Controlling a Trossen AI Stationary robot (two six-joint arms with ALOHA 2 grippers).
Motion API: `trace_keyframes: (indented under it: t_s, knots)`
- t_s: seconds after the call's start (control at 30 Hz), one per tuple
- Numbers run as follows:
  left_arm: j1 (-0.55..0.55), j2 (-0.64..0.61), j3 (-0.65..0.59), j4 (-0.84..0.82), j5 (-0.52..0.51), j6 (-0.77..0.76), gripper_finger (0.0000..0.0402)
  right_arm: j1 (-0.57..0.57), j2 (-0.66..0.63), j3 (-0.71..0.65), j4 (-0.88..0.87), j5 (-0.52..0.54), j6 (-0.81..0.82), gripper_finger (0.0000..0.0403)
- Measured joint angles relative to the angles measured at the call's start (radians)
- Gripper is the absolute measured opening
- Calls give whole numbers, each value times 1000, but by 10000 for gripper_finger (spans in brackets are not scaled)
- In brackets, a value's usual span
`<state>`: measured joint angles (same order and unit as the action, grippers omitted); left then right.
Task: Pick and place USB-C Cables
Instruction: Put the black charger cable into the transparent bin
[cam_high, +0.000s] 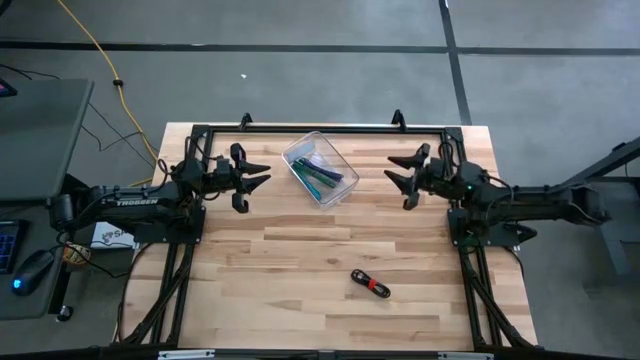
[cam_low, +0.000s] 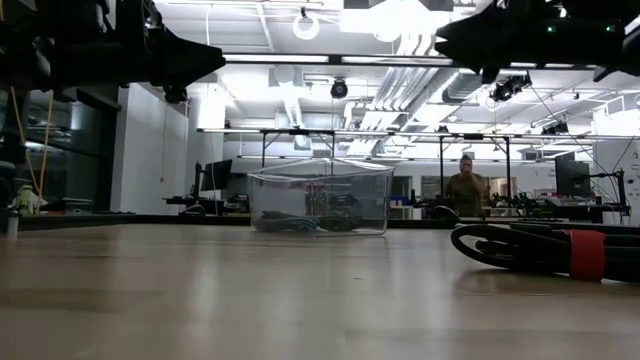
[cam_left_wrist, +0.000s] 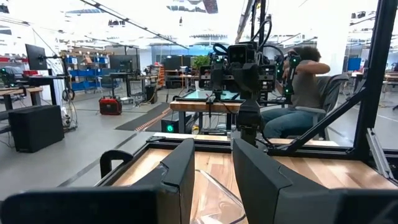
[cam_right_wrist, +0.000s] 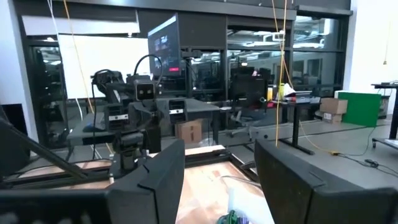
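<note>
A clear plastic bin (cam_high: 320, 168) stands at the table's far middle. Coloured USB-C cables (cam_high: 322, 176) lie in it, teal and green among them. A black cable with a red band (cam_high: 370, 284) lies by itself on the wood toward the near edge; it is also in the low view (cam_low: 545, 250). My left gripper (cam_high: 266, 173) hovers open to the left of the bin, above the table. My right gripper (cam_high: 389, 170) hovers open to the bin's right. Both point level at the bin, with nothing between their fingers.
A black frame (cam_high: 320, 128) runs along the table's far edge and down both sides. Bare wood lies between the bin and the black cable. Beyond the table, a person (cam_left_wrist: 305, 81) sits at another bench.
</note>
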<state>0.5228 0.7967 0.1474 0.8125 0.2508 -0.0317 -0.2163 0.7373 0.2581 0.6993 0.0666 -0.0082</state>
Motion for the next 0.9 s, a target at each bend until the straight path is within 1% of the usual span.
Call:
trace_keyframes:
  t_s: [0.9]
  knots:
    - [0,0,0,-8,0,-17,90,0,-4,3,-64,-6,3,183]
